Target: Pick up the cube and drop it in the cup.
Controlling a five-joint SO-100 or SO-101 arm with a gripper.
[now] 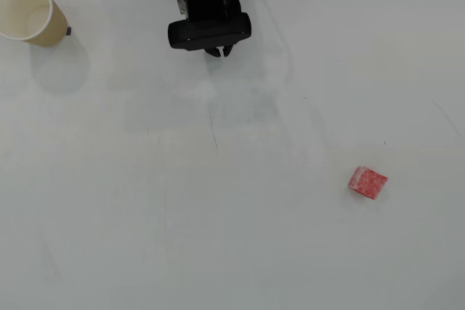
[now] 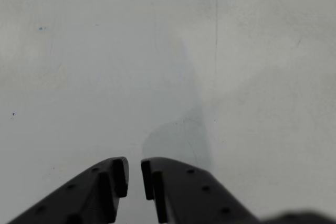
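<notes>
The small red speckled cube [image 1: 368, 182] lies on the white table at the right, in the overhead view only. The tan paper cup [image 1: 29, 11] with a white inside stands at the far left top. My black gripper [image 1: 219, 51] is at the top centre, far from both, mostly hidden under the wrist camera. In the wrist view the gripper [image 2: 134, 177] comes in from the bottom edge, its jaws nearly together with a narrow gap and nothing between them. Neither cube nor cup shows in the wrist view.
The white table [image 1: 218, 215] shows faint scuff lines and a dark mark near the middle. A small dark speck sits beside the cup [image 1: 68, 31].
</notes>
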